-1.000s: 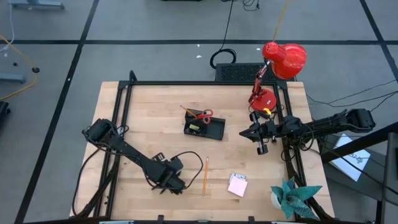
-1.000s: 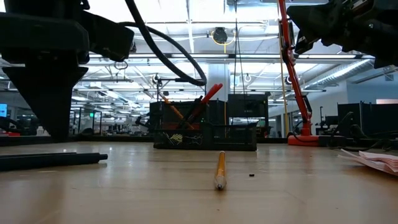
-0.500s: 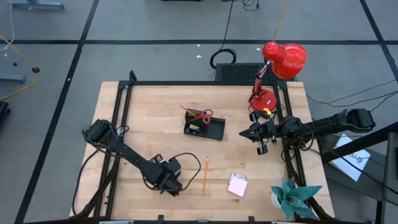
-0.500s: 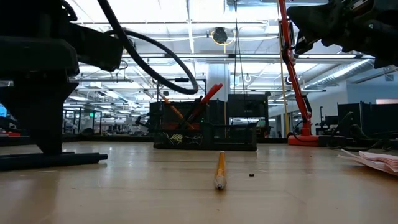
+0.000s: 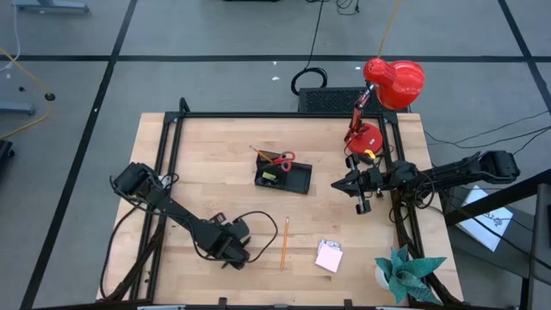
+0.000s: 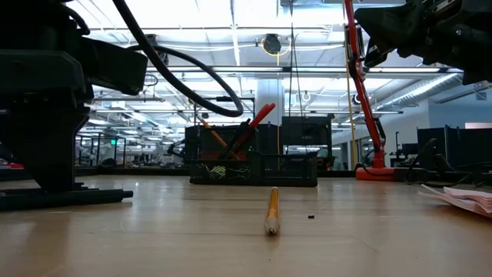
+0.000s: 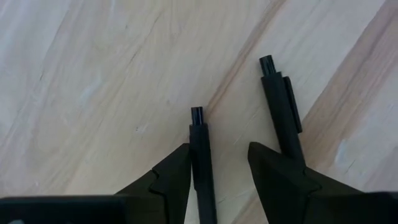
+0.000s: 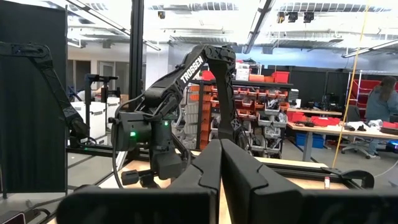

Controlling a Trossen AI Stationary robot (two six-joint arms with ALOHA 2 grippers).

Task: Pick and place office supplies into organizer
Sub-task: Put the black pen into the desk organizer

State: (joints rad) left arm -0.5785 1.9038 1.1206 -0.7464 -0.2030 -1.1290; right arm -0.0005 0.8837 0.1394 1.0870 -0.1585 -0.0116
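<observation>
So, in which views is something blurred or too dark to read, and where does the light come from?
Low view: bright ceiling lights in the room behind leave the organizer a dark shape, and the near end of the pencil is soft. Left wrist view: even light on the wood, the two black pens sharp between the open left tool. High view: even light, weak shadows.

Light: bright, even, from ceiling strips [image 6: 231,35] | Shadows: soft on table [image 5: 215,164] | Low view: pencil [image 6: 272,210] tip blurred | Glare: mild overhead
</observation>
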